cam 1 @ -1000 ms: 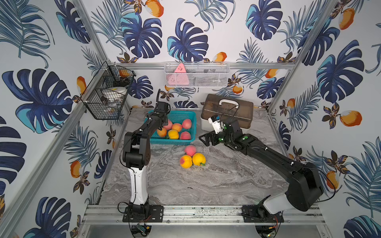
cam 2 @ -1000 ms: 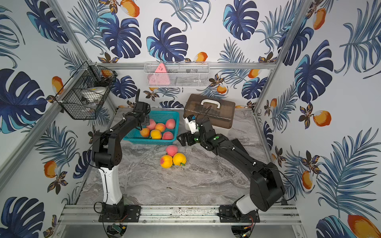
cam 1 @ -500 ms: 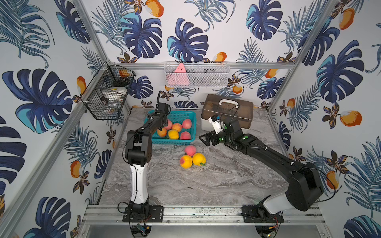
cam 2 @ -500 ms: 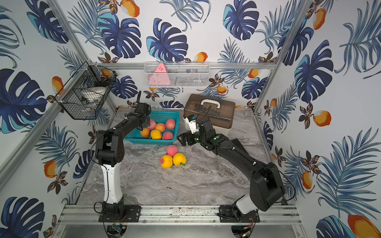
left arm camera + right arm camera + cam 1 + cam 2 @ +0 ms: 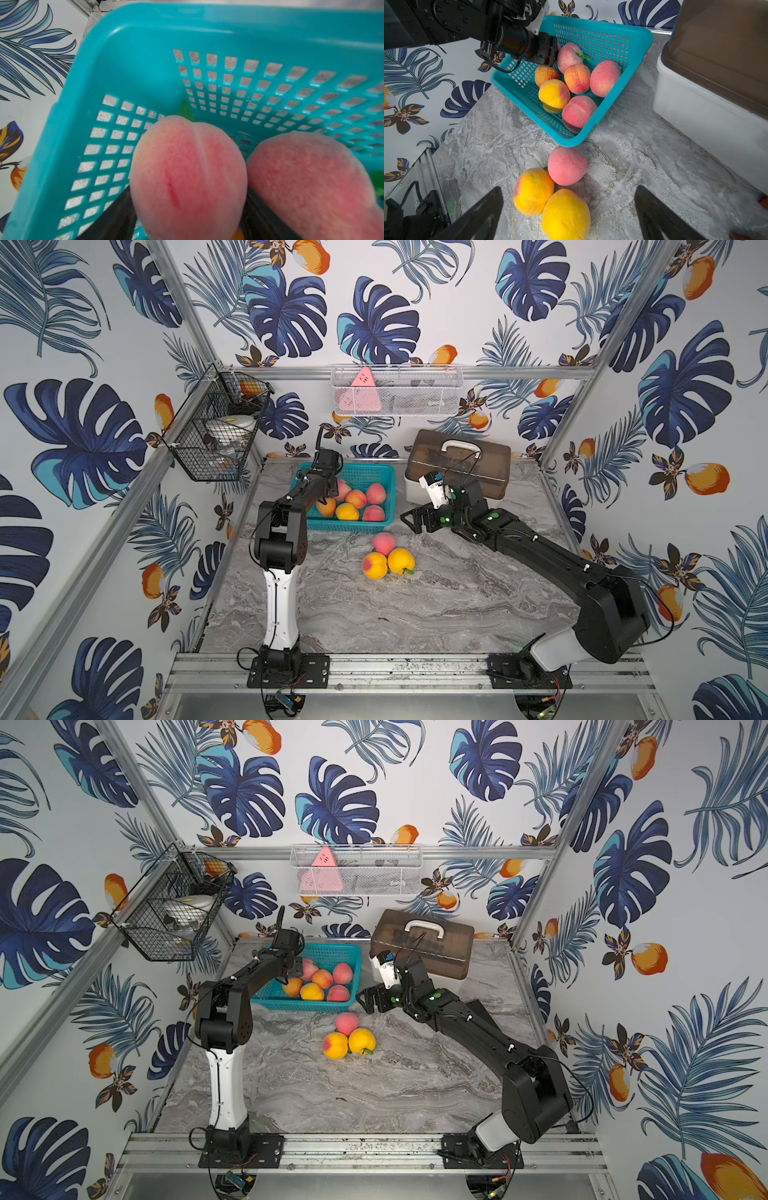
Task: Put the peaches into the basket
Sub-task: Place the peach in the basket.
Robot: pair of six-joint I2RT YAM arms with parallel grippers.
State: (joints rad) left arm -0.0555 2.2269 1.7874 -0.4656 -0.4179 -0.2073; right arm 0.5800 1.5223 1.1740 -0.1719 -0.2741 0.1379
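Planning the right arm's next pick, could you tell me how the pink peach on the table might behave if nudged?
The pink peach looks round, so it would probably roll. It seems to touch a yellow peach, which may shift too. Its matte, fuzzy skin likely grips well.

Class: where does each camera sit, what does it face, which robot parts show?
Both top views: high in front, looking down; left arm and right arm show.
Left wrist: over the basket, facing a pink peach; fingers flank it.
Right wrist: beside the basket, facing loose peaches; open right gripper shows.
Both wrist views share the basket.
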